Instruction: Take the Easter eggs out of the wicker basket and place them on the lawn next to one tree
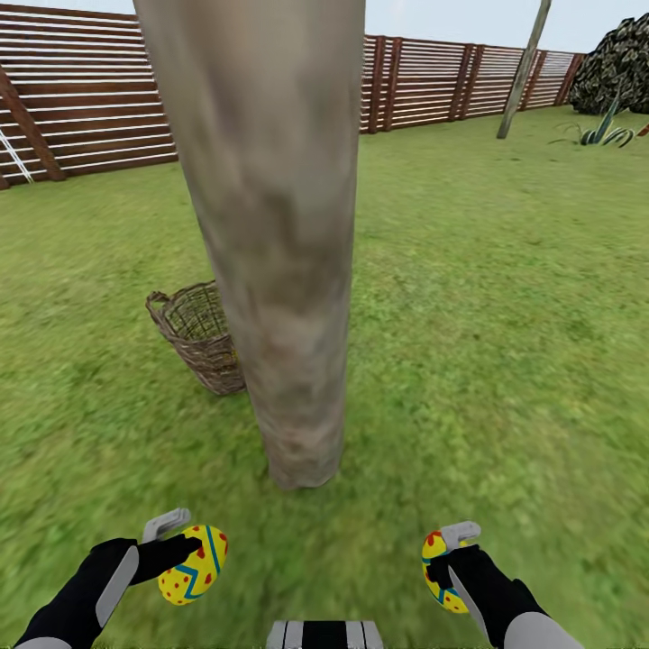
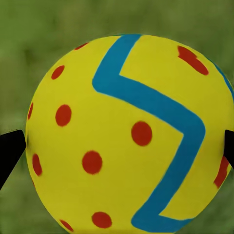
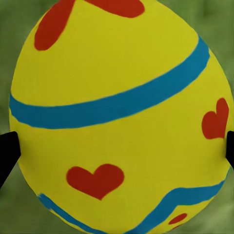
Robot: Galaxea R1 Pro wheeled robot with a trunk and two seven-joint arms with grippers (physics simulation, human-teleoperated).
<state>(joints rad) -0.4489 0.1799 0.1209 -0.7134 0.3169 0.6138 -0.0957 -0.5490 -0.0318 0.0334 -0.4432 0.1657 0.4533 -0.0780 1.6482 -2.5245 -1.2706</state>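
Head view: left fingers (image 1: 180,541) clasp a glossy zigzag egg (image 1: 192,565); right fingers (image 1: 451,552) clasp a banded egg (image 1: 440,571); woven basket (image 1: 200,335) behind mottled trunk (image 1: 270,225).

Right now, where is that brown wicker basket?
In the head view the wicker basket stands on the lawn left of the thick tree trunk, partly hidden behind it, farther away than both grippers.

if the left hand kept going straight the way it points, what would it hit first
Most likely the lawn: behind the zigzag egg that the left hand holds, its wrist view shows grass. The tree stands off to the side, though depth is unclear.
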